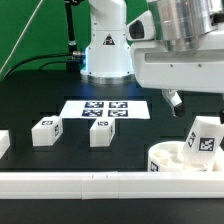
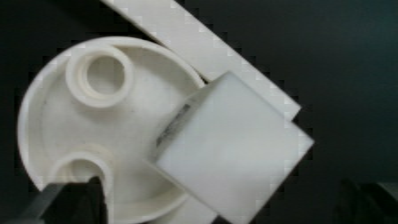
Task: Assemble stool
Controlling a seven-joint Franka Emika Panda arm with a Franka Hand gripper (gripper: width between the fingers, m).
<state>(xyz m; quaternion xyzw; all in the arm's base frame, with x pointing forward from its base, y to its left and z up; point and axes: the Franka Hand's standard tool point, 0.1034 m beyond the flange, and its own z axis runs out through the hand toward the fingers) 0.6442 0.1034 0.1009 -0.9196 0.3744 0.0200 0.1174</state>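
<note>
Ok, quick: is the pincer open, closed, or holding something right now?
Pincer: open. It hangs just above the tilted leg standing on the seat disc, and no grip on the leg is visible.

— What colour is the arm (image 1: 106, 40)?
— White, in rounded shells. There is a small dark mark on its front and a blue glow at its foot.
— Any cables (image 1: 70, 25)?
— Thin black ones. The wrist (image 1: 185, 55) is blocky and greyish-white, and the pincer (image 1: 175, 99) has a dark tip.

The exterior view's left edge cuts off one leg (image 1: 3, 143); its right edge clips the seat disc (image 1: 180, 160).
</note>
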